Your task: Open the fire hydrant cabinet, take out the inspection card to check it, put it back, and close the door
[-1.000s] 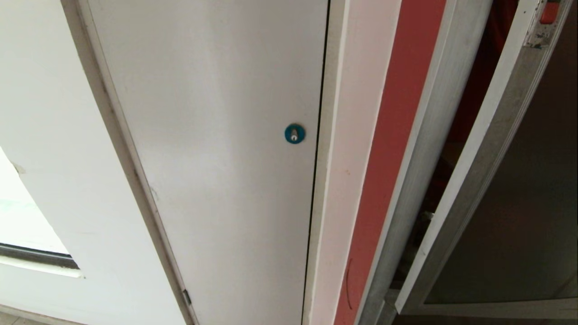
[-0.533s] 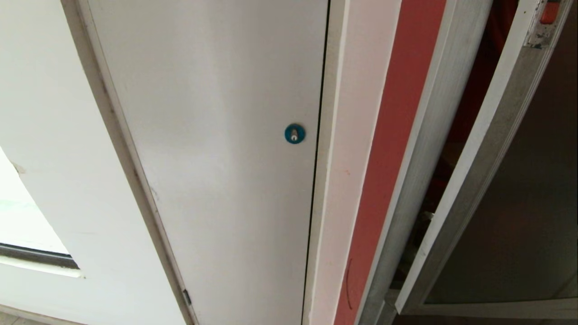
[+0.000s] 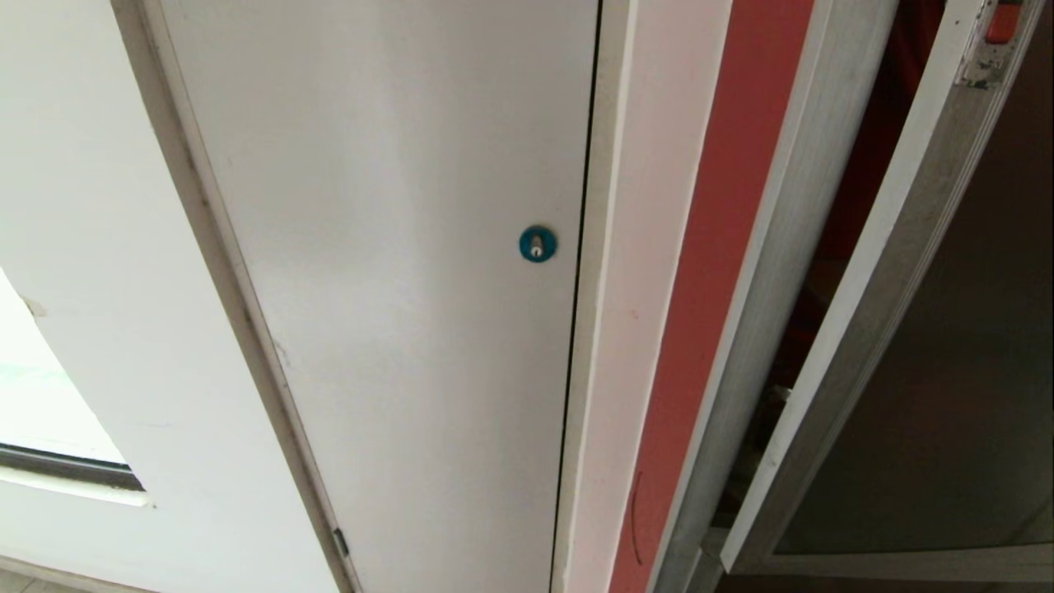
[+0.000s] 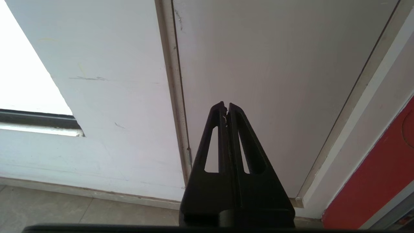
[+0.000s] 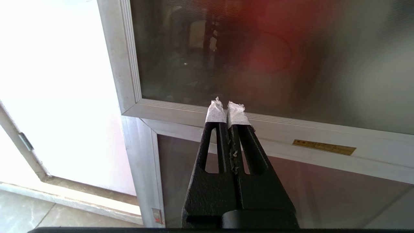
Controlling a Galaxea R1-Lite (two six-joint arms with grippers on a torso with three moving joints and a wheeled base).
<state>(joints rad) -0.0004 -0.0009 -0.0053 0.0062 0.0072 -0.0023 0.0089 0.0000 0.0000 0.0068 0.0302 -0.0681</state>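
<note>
- You have the fire hydrant cabinet, brushed-silver framed with a red side, at the right of the head view, running off the top and bottom edges.
- Its door, dark tinted glass in a silver frame, stands ajar, and the right edge cuts it off; only a red bit of the latch shows at the top corner.
- Through the gap you see only dark red shadow; the inspection card cannot be made out.
- In the right wrist view the glass shows a blurred red shape behind it, too dim to name.
- The right gripper hangs before the door's bottom rail, its white-taped tips pressed together on nothing; whether it touches the rail you cannot tell.
- The left gripper has its black fingers pressed together, empty, pointing at the plain white door panel.
- That panel's small blue round lock sits near its right edge.
</note>
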